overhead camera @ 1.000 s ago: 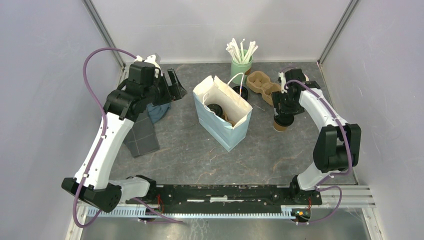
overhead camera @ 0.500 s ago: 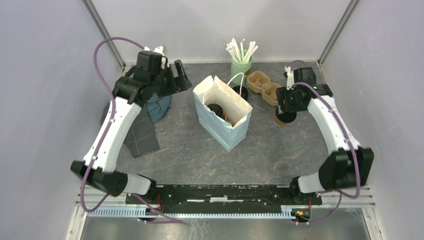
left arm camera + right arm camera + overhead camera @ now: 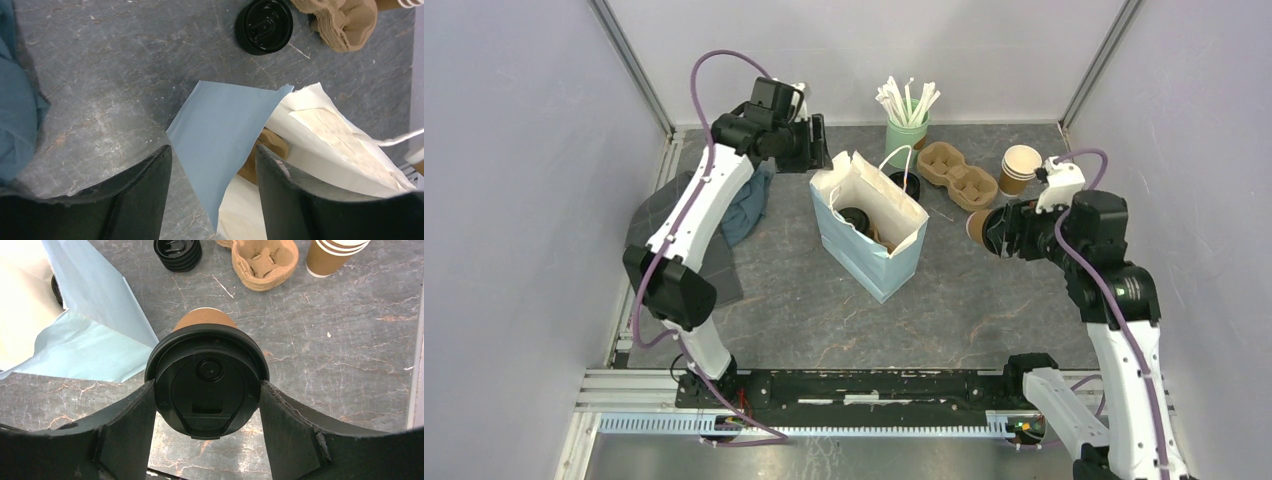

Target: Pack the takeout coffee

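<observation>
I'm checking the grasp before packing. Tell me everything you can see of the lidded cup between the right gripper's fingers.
The lidded cup is small, brown kraft paper with a round black plastic lid fitted on, showing a raised rim and a central dimple. It is tipped over, lid facing the wrist camera, apparently lifted off the table. The fingers of the right gripper press the lid's rim from both sides. It sits right of the blue bag, not touching it.

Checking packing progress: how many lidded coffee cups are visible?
2. One lidded cup sits inside the paper bag; the second cup is in the right end effector, beside it. More may hide inside.
</observation>
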Motion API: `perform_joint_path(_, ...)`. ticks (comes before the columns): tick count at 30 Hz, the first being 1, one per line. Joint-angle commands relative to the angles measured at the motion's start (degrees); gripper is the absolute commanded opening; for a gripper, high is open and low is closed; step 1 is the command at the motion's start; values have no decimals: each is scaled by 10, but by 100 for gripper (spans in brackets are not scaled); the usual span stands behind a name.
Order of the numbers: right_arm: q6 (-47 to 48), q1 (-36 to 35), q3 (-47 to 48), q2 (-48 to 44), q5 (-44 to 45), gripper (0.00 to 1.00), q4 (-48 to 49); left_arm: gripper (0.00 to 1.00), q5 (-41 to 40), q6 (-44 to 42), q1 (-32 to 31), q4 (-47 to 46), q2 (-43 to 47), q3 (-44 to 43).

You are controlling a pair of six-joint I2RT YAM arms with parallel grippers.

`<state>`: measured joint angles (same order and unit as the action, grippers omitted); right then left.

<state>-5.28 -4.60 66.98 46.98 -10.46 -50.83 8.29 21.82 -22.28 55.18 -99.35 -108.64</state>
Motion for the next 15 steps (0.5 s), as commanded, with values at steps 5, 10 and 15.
perform_joint_path(5,27,0,2,-33,23,0,-32,62,13,-75,-48,-4,-48,-61)
perform_joint_path(10,46,-25,4,-26,25,0,-27,44,-35,-72,-73,1,-73,-81)
perform_joint_path(15,82,-105,50,-5,94,0,-18,26,-81,-69,-92,-5,-42,-72)
